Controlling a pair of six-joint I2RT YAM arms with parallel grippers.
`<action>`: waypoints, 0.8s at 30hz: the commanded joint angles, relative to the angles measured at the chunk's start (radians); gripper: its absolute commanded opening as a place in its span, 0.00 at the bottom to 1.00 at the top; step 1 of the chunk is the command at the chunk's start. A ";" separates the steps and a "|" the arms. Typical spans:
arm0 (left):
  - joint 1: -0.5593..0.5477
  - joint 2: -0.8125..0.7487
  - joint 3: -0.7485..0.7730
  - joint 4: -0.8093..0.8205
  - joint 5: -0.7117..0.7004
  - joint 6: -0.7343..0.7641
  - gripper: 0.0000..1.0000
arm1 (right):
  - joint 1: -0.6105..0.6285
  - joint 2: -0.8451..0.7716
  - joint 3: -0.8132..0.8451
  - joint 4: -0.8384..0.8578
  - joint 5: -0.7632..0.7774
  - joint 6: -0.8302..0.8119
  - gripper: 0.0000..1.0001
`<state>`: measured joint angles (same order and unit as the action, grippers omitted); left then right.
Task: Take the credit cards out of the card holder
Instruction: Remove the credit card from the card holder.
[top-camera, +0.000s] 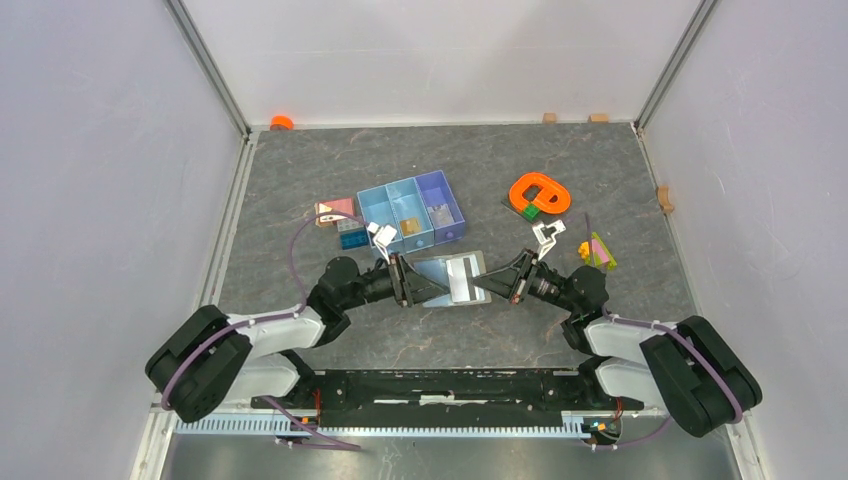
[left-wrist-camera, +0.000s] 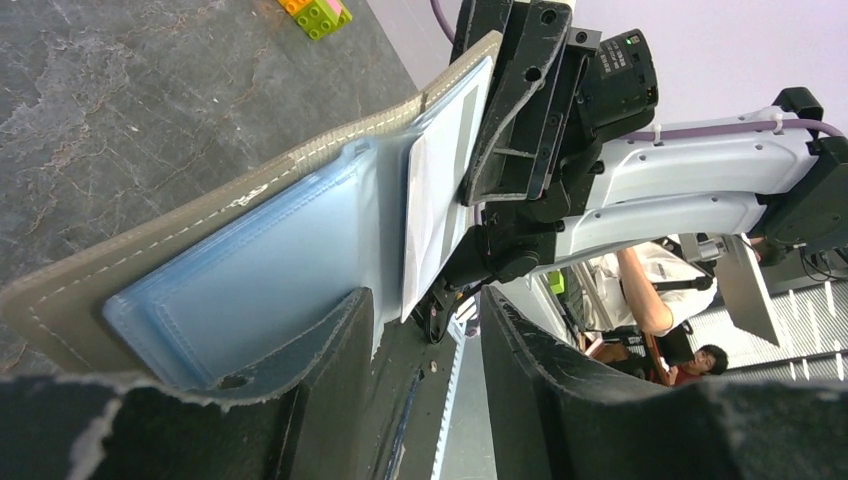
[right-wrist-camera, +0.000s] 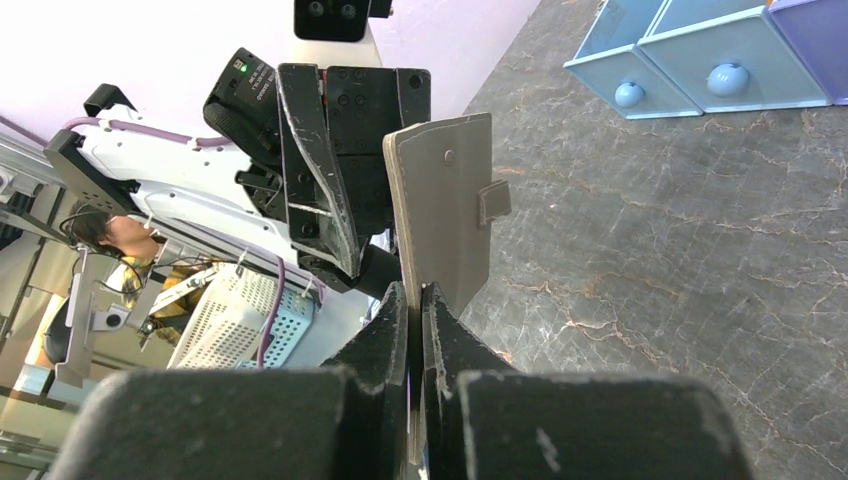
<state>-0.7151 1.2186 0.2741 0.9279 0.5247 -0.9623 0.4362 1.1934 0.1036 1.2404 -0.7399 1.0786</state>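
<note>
From above, we see the card holder spread open between the two arms. It is over the middle of the grey table, just on the near side of the blue-and-purple tray. The right gripper meets its right end and the left gripper its left. A pale credit card with a dark stripe shows on the right half.

In the left wrist view, the left gripper's fingers stand well apart and clamp nothing. One lies against the pale blue inside; the other is clear of it. The card sits tucked in its slot, its lower corner near the gap. We cannot tell whether either finger touches it.

In the right wrist view, the right gripper's fingers are pressed together on the holder's taupe edge, holding it on edge above the table.

We judge the holder opened and steadied, but no card is out yet, so the pulling remains.
</note>
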 joint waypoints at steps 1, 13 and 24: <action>-0.003 0.031 0.046 0.049 -0.003 0.053 0.50 | -0.001 0.009 -0.001 0.129 -0.021 0.038 0.00; -0.017 0.137 0.078 0.169 0.040 0.003 0.44 | 0.001 0.029 -0.005 0.176 -0.028 0.065 0.00; -0.021 0.163 0.064 0.258 0.023 -0.031 0.27 | 0.004 0.044 -0.011 0.225 -0.033 0.095 0.00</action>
<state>-0.7261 1.3865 0.3264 1.0954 0.5594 -0.9737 0.4294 1.2400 0.0937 1.3468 -0.7391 1.1427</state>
